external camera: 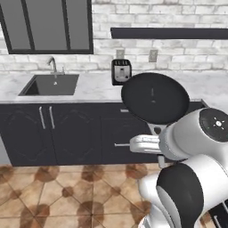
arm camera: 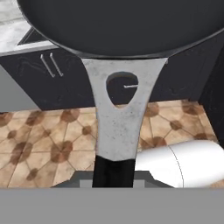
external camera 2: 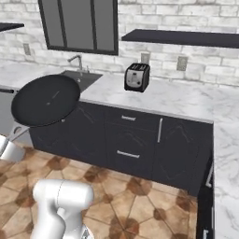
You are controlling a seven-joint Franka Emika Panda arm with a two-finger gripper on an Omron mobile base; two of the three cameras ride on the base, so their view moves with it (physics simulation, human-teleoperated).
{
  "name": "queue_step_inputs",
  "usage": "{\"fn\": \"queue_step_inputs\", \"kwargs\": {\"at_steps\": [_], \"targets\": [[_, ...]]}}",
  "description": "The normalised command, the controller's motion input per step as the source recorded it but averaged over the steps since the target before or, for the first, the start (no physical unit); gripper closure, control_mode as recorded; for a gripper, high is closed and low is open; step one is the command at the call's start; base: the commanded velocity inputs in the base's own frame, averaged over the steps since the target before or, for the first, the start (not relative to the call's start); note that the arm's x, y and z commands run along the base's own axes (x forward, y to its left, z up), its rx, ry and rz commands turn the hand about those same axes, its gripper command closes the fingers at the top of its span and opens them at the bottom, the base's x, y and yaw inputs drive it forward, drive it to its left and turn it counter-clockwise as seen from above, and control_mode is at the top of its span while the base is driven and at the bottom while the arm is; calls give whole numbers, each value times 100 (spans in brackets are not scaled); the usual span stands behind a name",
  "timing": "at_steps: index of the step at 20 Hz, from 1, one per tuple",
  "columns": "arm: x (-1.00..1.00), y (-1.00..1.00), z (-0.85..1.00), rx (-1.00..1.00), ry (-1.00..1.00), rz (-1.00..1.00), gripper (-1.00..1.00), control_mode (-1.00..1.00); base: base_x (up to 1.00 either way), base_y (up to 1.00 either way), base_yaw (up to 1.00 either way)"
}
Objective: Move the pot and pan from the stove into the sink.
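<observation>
Left base view: long white marble counter (external camera: 95, 89) over dark cabinets (external camera: 67, 133), brick wall behind, brown patterned tile floor (external camera: 67, 196) below. Dark window (external camera: 46, 24) upper left, dark shelf (external camera: 169, 33) upper right. Sink (external camera: 51, 85) sunk in the counter at left, curved silver faucet (external camera: 52, 64) at its back edge. Toaster (external camera: 121, 71) on the counter right of the sink, two wall outlets above it. Pan (external camera: 155, 98) held up in the air in front of the cabinets, tilted so its round black face points toward the camera, well apart from the sink and to its right, overlapping the counter edge in the picture; silvery handle running down toward the white arm at lower right.

Right base view: same pan (external camera 2: 45, 100) at left, tilted, black disc overlapping the sink (external camera 2: 86, 78) and counter edge in the picture, off the counter and clear of the floor. Faucet (external camera 2: 77, 63) behind it, toaster (external camera 2: 137, 77) further right on the marble.

Hand view: pan rim across the top, flat silvery handle (arm camera: 120, 118) with an oval hole coming straight down into the gripper (arm camera: 113, 173), dark end of the handle clamped between the narrow jaws. Cabinet doors with two bar pulls behind at left, tile floor beneath
</observation>
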Motion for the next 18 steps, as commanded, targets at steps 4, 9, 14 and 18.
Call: {"fn": "queue_step_inputs", "kwargs": {"at_steps": [4,9,14,18], "targets": [[0,0,0,0,0,0,100,100,0,99,-2],[0,0,0,0,0,0,100,100,0,99,-2],[0,0,0,0,0,0,100,100,0,96,-3],[0,0,0,0,0,0,100,100,0,81,-7]]}}
